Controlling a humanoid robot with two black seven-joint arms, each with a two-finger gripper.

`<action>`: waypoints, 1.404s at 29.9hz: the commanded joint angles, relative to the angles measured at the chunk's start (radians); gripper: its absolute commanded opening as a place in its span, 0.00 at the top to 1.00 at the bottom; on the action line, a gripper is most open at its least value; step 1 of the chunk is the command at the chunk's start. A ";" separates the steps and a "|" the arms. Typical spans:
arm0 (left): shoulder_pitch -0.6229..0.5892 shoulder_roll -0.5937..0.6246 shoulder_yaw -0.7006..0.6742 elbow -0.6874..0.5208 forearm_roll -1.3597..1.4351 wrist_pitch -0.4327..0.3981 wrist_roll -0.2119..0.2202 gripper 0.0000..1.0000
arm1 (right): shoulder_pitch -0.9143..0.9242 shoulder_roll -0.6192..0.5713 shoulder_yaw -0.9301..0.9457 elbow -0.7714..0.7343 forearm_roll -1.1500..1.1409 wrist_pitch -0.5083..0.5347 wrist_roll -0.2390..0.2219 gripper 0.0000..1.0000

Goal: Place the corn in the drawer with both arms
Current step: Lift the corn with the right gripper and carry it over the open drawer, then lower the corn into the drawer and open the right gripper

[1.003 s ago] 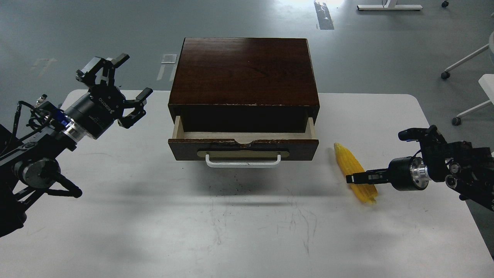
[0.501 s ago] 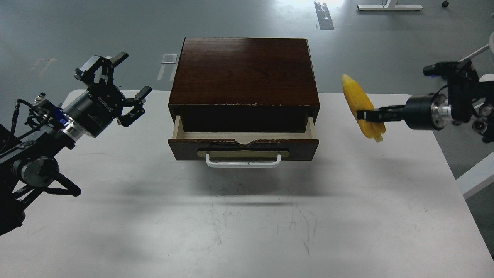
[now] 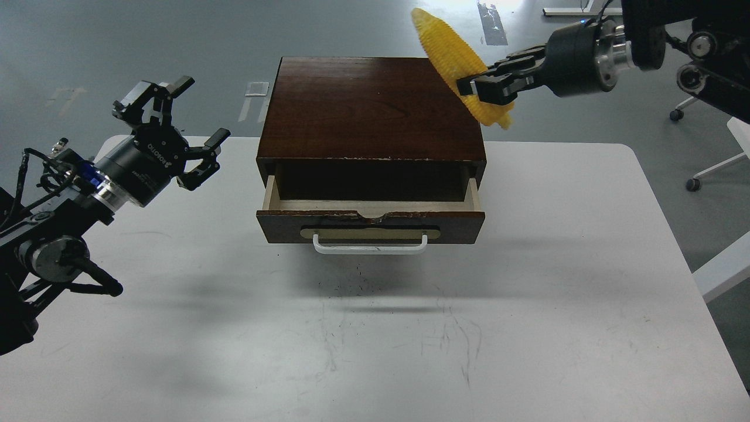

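One corn: a single long bright-yellow husked corn cob, tapered end up and to the left, is clamped near its lower end by the right pincer, aloft above the back right corner of the box.
Right pincer: clenched on the corn, with the cob slanting away up-left from its fingertips.
Drawer: the one wide shallow drawer of the dark reddish-brown wooden box, pale wood inside, is pulled partly out; it lies below and to the left of the right pincer, toward the camera.
Step in hand: carrying the cob to the drawer mouth, by the look of it.
Doing it well: the opening appears narrow front to back, so the cob should be turned parallel to the white bar handle, lowered past the chipped front edge, then let go low.
Risk: gripped off-centre, the cob may swing or catch the box's overhang.
Left pincer: one, fingers spread and holding nothing, well apart to the left of the drawer.
Table: one white tabletop carries the box.
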 commanded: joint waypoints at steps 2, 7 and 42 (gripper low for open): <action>-0.002 0.001 0.000 -0.002 0.000 0.000 0.000 0.01 | 0.062 0.092 -0.047 0.038 -0.145 -0.020 0.002 0.76; -0.002 0.004 0.000 -0.002 0.000 0.000 0.000 0.01 | 0.082 0.136 -0.113 0.077 -0.308 -0.088 0.002 0.76; -0.002 0.016 -0.001 -0.002 -0.001 0.000 0.000 0.01 | 0.038 0.249 -0.213 0.048 -0.434 -0.188 0.002 0.08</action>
